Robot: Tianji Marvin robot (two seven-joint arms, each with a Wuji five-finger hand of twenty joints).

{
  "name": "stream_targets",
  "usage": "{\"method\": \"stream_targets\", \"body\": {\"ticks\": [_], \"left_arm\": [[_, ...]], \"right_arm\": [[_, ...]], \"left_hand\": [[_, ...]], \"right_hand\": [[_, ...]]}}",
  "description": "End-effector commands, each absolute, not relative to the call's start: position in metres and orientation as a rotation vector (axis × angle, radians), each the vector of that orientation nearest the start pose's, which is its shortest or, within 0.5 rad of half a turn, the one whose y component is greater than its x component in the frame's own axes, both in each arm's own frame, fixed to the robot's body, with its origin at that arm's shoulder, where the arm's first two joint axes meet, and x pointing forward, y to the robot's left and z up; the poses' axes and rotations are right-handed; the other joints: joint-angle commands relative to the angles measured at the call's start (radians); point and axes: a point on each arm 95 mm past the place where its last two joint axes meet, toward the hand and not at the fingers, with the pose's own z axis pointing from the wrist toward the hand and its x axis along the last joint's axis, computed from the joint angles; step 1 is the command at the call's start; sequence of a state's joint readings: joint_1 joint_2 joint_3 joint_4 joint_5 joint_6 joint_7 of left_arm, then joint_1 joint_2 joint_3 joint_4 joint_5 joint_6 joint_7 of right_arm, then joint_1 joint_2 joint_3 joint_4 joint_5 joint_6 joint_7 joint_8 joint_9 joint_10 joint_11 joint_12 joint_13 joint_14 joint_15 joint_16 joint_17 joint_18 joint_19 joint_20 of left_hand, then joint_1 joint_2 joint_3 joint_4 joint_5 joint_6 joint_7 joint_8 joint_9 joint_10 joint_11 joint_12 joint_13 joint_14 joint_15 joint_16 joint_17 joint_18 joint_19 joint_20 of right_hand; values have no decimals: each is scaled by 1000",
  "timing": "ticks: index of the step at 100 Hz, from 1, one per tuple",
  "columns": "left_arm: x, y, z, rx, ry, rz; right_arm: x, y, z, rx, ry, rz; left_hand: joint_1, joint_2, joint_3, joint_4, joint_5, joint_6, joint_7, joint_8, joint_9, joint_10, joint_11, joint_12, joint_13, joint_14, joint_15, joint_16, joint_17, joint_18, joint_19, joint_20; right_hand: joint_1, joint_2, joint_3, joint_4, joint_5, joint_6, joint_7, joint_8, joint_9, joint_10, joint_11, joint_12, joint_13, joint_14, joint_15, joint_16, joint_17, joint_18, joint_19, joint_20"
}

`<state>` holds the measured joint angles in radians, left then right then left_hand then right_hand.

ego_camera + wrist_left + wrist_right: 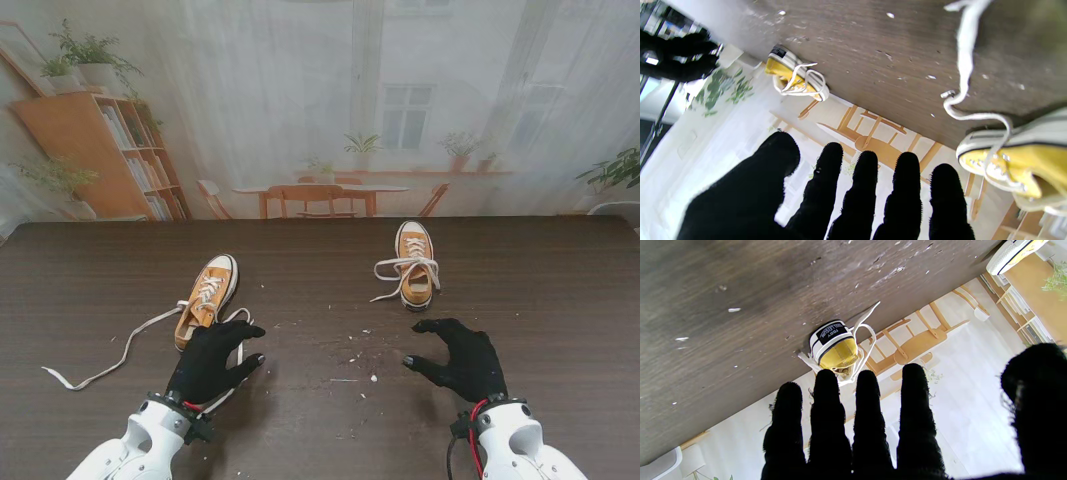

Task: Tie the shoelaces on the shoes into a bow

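**Two yellow shoes on the desk, both robot hands empty**

Two yellow shoes with white soles lie on the dark wooden desk, the left one with its lace undone. The left shoe sits tilted, toe pointing away and a little to the right. Its lace trails off to the left in a long strip across the desk, and another strand loops beside the heel on the right.

The left robot hand hangs just nearer to me than this shoe's heel, its black fingers spread and slightly curled, holding nothing. Its fingertips do not touch the lace loop next to the heel. In the left wrist view the fingers are apart with the shoe close beside them.

The right shoe lies farther from me, toe pointing away, with its lace tied in a bow across the top, an end out to the left. The right robot hand is nearer to me than this shoe and clear of it, fingers spread and bent, empty.

Small pale crumbs are scattered on the desk between the two hands.
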<state>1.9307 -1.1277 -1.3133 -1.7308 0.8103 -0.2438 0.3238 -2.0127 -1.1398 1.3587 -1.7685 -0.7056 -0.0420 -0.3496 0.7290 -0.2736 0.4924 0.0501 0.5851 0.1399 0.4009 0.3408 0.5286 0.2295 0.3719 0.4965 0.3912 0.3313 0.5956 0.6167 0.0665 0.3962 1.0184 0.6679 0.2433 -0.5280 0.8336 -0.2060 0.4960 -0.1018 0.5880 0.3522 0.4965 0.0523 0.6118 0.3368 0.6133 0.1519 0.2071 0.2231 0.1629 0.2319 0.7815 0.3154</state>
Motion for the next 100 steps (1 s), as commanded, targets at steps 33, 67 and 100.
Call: {"method": "stream_targets", "body": {"ticks": [33,67,100], "left_arm": [[342,30,-297,-1202,1399,-1631],[384,65,-275,-1045,1619,-1311],[402,78,-286,-974,1739,-1143]], "right_arm": [[275,-26,-365,1616,1043,1713],[273,-29,-364,1643,1002,1732],[274,-26,-364,1663,1009,1735]], "left_hand": [[24,-3,5,5,-89,-29,-69,-10,-122,-33,-69,-67,-92,-62,-243,-157,-90,-35,-326,-154],[64,-145,180,-49,-209,-35,-152,-68,-283,-95,-135,-147,-222,-160,-423,-270,-72,-123,-742,-192],[40,-201,249,-67,-233,-38,-166,-83,-336,-105,-151,-167,-263,-183,-452,-292,-60,-135,-855,-169]], "right_hand": [[21,4,-32,30,16,5,8,-12,18,15,-2,-8,8,14,-8,-9,1,12,20,-14],[25,-12,-8,32,14,8,10,-12,21,21,3,-6,15,19,-3,-3,2,18,23,-10],[22,-14,1,30,10,6,11,-13,19,19,3,-6,15,21,-2,1,3,21,21,-7]]}}
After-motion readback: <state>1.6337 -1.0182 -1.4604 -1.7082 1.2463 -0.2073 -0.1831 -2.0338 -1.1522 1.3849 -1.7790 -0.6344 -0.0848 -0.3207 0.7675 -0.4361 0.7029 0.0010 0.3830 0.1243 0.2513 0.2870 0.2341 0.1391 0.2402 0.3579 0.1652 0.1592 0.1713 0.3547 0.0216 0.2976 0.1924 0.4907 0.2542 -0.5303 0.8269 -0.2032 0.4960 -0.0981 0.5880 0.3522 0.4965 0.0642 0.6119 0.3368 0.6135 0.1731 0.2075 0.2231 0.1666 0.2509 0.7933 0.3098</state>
